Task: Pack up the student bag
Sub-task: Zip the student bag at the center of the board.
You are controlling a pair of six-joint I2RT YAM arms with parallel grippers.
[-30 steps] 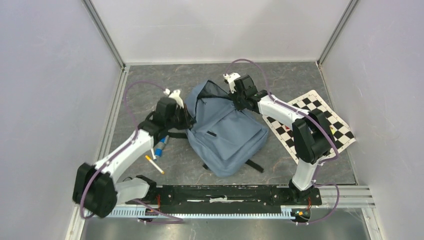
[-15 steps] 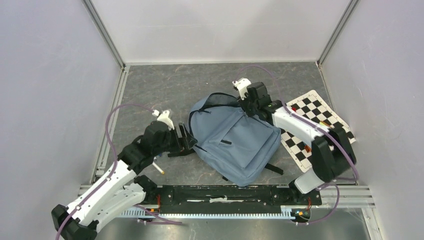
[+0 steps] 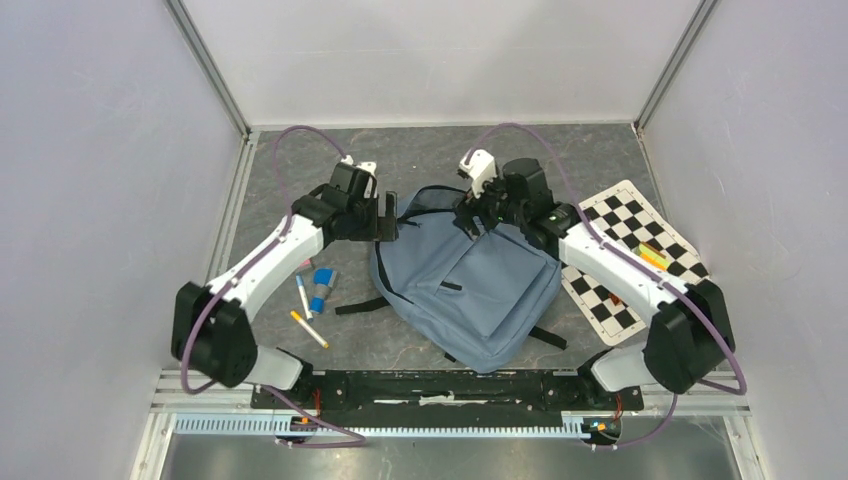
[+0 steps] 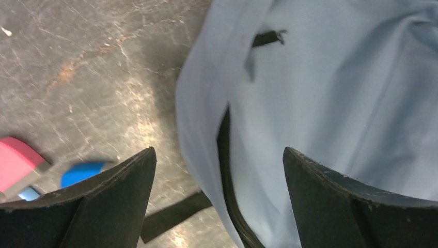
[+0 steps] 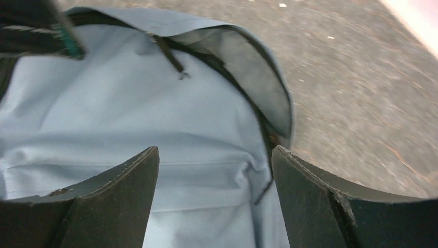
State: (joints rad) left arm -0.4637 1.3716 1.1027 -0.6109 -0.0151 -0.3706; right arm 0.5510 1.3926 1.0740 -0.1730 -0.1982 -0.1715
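Note:
The student bag (image 3: pixel 470 285) lies flat in the middle of the table, grey-blue, front pocket up, its top opening toward the far side. My left gripper (image 3: pixel 388 216) hovers open at the bag's upper left edge; in the left wrist view the bag (image 4: pixel 320 93) and its black zipper line pass between the spread fingers (image 4: pixel 108 201), untouched. My right gripper (image 3: pixel 468 215) stands open over the bag's top, above the fabric (image 5: pixel 129 113), beside the gaping mouth (image 5: pixel 243 62). Neither holds anything.
Left of the bag lie a blue-capped object (image 3: pixel 320 289), a pen (image 3: pixel 303 297), a yellow pen (image 3: pixel 310 330) and a pink item (image 4: pixel 18 163). A checkerboard sheet (image 3: pixel 628 215) with small coloured things on it lies at the right. A black strap (image 3: pixel 360 305) trails leftward.
Both grippers have opened and let go of the bag. The bag dropped flat and slid right and nearer. The left arm drew back, then returned to the bag's upper left edge.

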